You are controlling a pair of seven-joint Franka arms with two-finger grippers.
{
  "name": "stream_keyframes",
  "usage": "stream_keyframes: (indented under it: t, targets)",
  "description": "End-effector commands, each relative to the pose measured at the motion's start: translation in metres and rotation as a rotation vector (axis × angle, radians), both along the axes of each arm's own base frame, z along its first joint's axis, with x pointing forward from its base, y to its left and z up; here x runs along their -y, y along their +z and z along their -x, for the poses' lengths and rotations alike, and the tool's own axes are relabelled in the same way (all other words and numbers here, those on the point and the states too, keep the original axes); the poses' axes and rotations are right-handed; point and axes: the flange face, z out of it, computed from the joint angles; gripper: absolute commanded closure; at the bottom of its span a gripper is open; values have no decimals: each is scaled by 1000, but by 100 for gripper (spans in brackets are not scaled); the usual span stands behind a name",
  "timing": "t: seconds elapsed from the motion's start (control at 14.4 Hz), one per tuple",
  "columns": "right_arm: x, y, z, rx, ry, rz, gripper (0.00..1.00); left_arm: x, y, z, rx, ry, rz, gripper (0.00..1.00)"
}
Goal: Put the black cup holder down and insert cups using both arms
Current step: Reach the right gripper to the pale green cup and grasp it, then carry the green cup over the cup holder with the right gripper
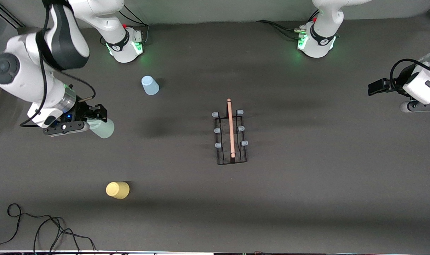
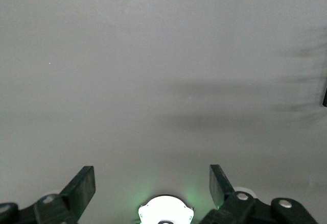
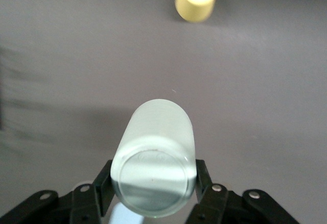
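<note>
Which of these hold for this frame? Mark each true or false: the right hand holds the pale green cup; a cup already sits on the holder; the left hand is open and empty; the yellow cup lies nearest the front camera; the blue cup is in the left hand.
1. The right hand holds the pale green cup. True.
2. A cup sits on the black cup holder. False: all six pegs are bare.
3. The left hand is open and empty. True.
4. The yellow cup lies nearest the front camera. True.
5. The blue cup is in the left hand. False: it stands on the table near the right arm's base.
</note>
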Motion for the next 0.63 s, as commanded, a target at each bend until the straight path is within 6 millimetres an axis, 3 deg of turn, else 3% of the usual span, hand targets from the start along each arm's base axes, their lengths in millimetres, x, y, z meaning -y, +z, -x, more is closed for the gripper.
stream_keyframes:
  t: [0.0,0.28,0.42,0.56]
  targets:
    - [-113,-6,-6,-14,-110,-1,66,1,2,4,17,10,-8,1]
    - [-292,-12,23,14,-312,-27,66,0,2,4,18,11,-8,1]
    - [-357,-25,43,15,-375,-37,66,-1,2,4,18,13,-8,1]
    - [-405,-37,63,22,-423,-40,66,-1,2,3,18,13,-8,1]
